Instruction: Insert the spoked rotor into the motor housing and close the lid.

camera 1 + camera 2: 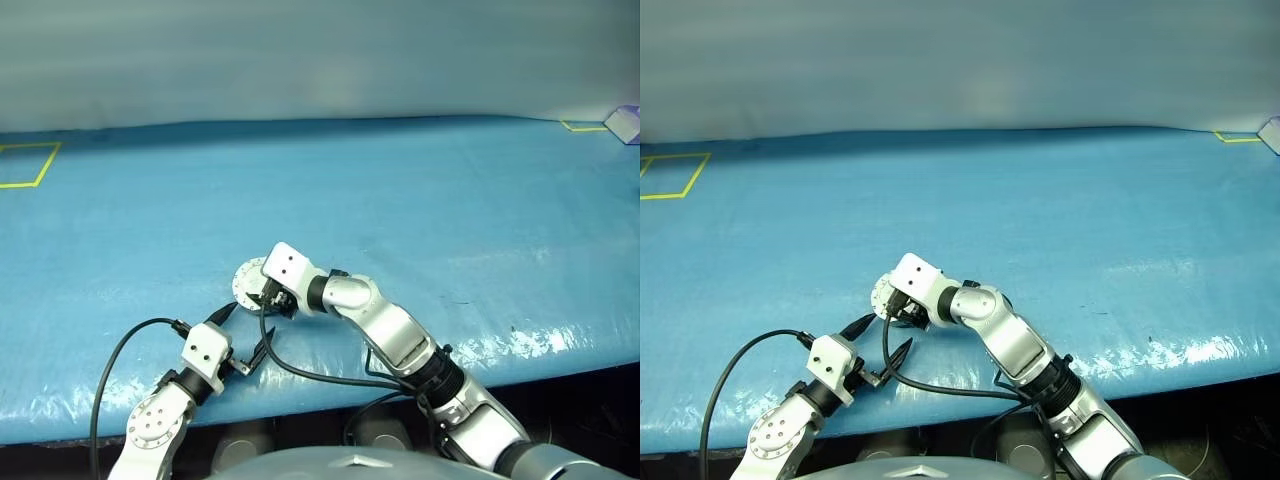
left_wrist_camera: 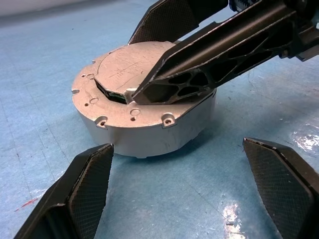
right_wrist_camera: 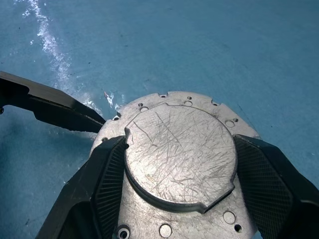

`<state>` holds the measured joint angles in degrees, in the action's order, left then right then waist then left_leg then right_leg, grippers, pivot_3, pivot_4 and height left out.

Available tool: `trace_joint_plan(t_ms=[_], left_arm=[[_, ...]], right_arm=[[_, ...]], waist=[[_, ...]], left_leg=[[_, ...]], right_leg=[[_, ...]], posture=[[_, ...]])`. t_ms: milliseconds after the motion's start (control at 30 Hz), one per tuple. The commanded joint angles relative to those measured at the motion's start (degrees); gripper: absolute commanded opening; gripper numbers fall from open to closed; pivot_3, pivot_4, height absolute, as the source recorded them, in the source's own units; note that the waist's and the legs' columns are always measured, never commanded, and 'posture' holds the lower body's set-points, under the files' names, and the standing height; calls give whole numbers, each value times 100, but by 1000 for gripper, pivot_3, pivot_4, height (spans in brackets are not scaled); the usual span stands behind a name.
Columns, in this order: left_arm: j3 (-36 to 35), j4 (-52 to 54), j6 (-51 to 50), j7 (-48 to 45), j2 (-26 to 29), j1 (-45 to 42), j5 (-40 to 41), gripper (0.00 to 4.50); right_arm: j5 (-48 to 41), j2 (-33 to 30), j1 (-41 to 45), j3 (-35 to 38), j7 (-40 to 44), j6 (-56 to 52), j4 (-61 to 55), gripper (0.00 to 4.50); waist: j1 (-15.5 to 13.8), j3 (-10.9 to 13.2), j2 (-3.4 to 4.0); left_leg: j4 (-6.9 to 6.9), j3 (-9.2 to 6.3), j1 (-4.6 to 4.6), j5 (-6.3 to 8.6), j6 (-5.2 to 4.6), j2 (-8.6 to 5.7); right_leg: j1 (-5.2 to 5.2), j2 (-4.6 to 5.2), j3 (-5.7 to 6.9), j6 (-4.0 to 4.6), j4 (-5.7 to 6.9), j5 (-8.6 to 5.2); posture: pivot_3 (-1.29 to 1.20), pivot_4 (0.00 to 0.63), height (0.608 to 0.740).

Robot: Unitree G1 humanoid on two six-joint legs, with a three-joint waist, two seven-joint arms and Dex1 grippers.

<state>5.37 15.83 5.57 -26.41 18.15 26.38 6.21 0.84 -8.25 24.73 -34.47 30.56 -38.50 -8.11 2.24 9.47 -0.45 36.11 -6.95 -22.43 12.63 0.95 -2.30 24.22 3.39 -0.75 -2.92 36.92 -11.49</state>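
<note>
The blue bench (image 1: 420, 200) fills most of the frame. Left of centre and low in the head view sits the motor housing (image 2: 144, 129), its lid (image 3: 179, 154) shut flat on top. The right hand (image 3: 179, 164) straddles the lid's raised centre, fingers spread and, it seems, touching its edges. The left hand (image 2: 184, 194) waits just beside the housing, fingers wide apart, holding nothing.

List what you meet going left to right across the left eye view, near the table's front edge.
Yellow tape square → left gripper → motor housing with lid → right gripper → small pale purple block at the far right.
</note>
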Motion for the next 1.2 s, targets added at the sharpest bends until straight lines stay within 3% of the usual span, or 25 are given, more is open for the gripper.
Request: trace_joint_plan(t_ms=[33,133,367,400,500,733,867,1200], left_arm=[[0,123,114,-27,0,20,51,4500],[-168,456,-113,-252,-58,83,818,4500],[-1238,1295,-1152,-626,463,105,2765,4500],[-1413,1369,-1326,-569,521,44,3003,4327],[-1709,1404,-1749,-449,657,-152,3372,3574],[-1666,688,-2362,-550,1229,-947,2888,1193],[-1701,185,-2880,-504,1237,-1547,3086,17],[-1279,-564,-3583,-1150,1232,-2825,3120,17]], right_arm=[[101,-55,25,-115,101,-90,143,3018],[116,-70,19,-122,123,-136,127,3018],[119,-43,5,-106,143,-184,96,3018],[122,-37,10,-94,138,-179,101,3018],[130,-14,11,-54,115,-171,107,3018],[149,32,13,-30,79,-146,145,3018],[158,43,32,-5,64,-128,176,3018],[181,82,70,33,26,-101,230,3018]], waist=[[-1,-2,0],[0,-5,-2],[0,-10,1],[0,-10,1],[-2,-12,0],[-3,-12,0],[-2,-12,-2],[9,-13,-4]], left_leg=[[0,0,0,0,0,0],[0,0,0,0,0,0],[0,-3,1,0,-1,2],[0,-3,0,0,-1,2],[0,-2,1,-1,-1,0],[-7,-2,56,0,0,0],[-8,-4,62,0,0,0],[-12,-4,62,-1,2,0]], right_leg=[[-1,0,0,0,0,0],[-1,1,0,0,0,0],[-1,0,2,4,1,-3],[-1,0,1,4,0,-3],[-3,1,1,4,-2,-2],[-57,-1,1,10,-7,-6],[-62,-2,2,10,-4,-7],[-60,-4,0,9,-4,-6]], posture=[[0,150,740],[0,150,740],[0,150,740],[0,150,740],[0,150,740],[0,150,740],[0,150,740],[0,150,740]])
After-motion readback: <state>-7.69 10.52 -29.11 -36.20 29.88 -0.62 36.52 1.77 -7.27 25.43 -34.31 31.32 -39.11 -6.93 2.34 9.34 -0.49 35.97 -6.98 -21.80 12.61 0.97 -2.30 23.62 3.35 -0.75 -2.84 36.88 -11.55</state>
